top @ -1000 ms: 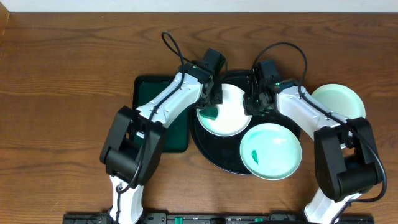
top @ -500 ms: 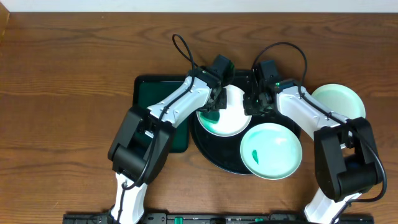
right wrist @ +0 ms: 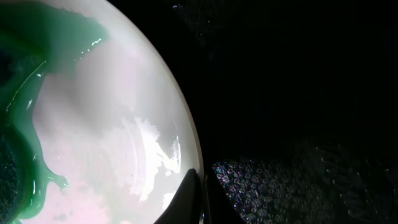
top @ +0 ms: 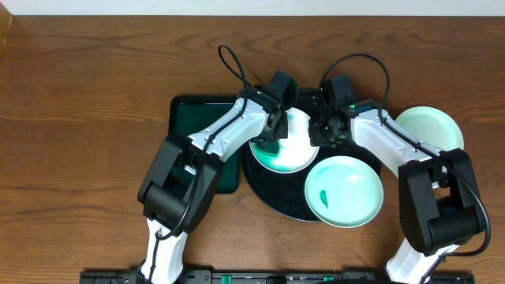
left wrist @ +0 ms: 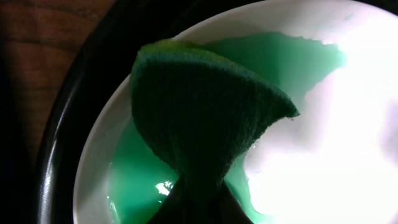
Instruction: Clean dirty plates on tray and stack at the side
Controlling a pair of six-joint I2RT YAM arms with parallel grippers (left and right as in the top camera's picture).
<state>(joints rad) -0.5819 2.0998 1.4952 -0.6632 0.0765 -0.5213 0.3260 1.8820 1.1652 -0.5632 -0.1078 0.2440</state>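
Dirty plate (top: 296, 146), rim pinched by right claw (right wrist: 198, 194), may slip if the sponge (left wrist: 205, 118) pinched under left claw (top: 271, 136) scrubs too hard.

No text, label, brand, number or sign can be read in any view: none on the plates (top: 344, 192), the black tray (top: 274, 196), the green tray (top: 186, 115) or the worktop (top: 79, 158) (both wrist views are too close and too dark to show lettering).
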